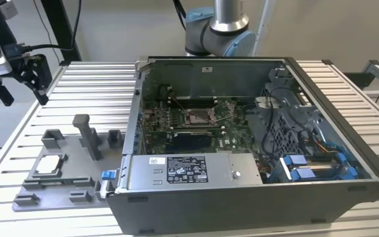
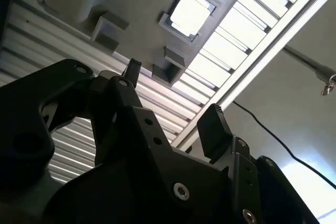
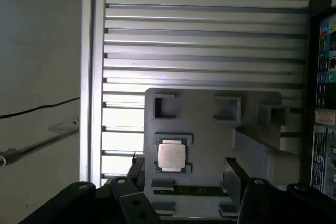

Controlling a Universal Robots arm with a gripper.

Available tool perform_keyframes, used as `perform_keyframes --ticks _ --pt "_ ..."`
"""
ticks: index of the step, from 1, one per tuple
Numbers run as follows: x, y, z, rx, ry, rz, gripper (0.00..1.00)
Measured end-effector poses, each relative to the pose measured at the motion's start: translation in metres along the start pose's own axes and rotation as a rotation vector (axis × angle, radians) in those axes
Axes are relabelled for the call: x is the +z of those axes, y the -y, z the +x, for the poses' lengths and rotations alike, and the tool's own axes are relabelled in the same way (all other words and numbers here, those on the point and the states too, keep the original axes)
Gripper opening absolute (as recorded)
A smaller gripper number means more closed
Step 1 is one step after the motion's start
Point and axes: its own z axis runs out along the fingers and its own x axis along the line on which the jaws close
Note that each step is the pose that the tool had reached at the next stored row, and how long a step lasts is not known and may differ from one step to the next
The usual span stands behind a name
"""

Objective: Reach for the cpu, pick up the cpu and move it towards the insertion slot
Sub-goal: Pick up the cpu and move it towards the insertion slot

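Observation:
The cpu [image 1: 50, 165] is a small square chip with a pale metal top, lying flat in a recess of the grey fixture plate [image 1: 57, 190] on the slatted table, at the exterior view's left. Both wrist views show the cpu [image 3: 172, 155] [image 2: 190, 13] beyond the black fingertips. My gripper [image 1: 19, 84] hangs high above the table's far left corner, well clear of the chip. The gripper [image 3: 184, 171] [image 2: 173, 98] is open with nothing between its fingers. The insertion slot [image 1: 198, 116], a shiny metal frame with a wire lever, sits on the motherboard inside the open computer case.
The open computer case [image 1: 321, 187] stands right of the fixture, its wall next to the plate. Grey upright blocks [image 1: 87, 136] rise from the fixture near the chip. The table's edge [image 3: 88, 77] runs close to the fixture, with a cable [image 3: 37, 108] on the floor beyond.

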Motion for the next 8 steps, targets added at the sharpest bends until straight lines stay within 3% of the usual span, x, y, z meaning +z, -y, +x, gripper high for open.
perform_keyframes --ticks 3,8 --pt "0.0005 0.0000 0.0000 0.000 0.0000 0.0000 1.00" --pt "0.0068 0.0003 0.0000 0.000 0.0000 0.0000 1.00"
